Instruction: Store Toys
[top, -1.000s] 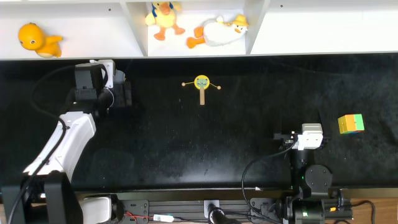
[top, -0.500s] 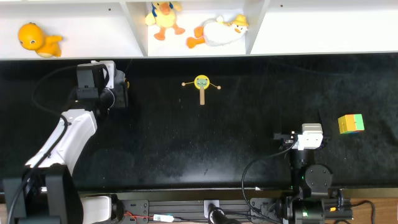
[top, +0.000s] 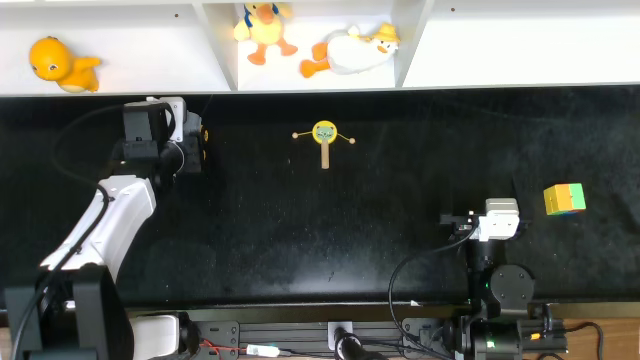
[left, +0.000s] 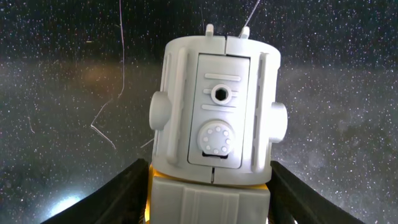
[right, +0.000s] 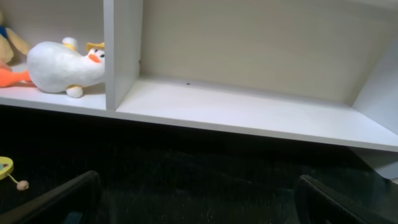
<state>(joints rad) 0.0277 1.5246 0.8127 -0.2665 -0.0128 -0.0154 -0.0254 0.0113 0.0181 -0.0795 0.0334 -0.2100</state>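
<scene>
A white toy robot (left: 214, 118) with a yellow base lies on the black table, between the fingers of my left gripper (left: 208, 167). Both fingers press against the toy's sides, so the gripper is shut on it. From above, my left gripper (top: 188, 142) is at the table's far left, just below the white shelf (top: 320, 82), and a yellow bit of the toy (top: 201, 131) peeks out. My right gripper (right: 199, 180) stands open and empty near the front right (top: 497, 216), facing an open shelf compartment (right: 249, 106).
On the shelf sit a yellow duck (top: 62, 62), a plush duck (top: 265, 25) and a white plush goose (top: 350, 50). A small yellow rattle drum (top: 324, 135) lies mid-table. A coloured cube (top: 564, 198) rests at the right.
My left gripper's fingers have closed in from a wider spread onto the toy robot and moved down slightly. The right arm has not moved.
</scene>
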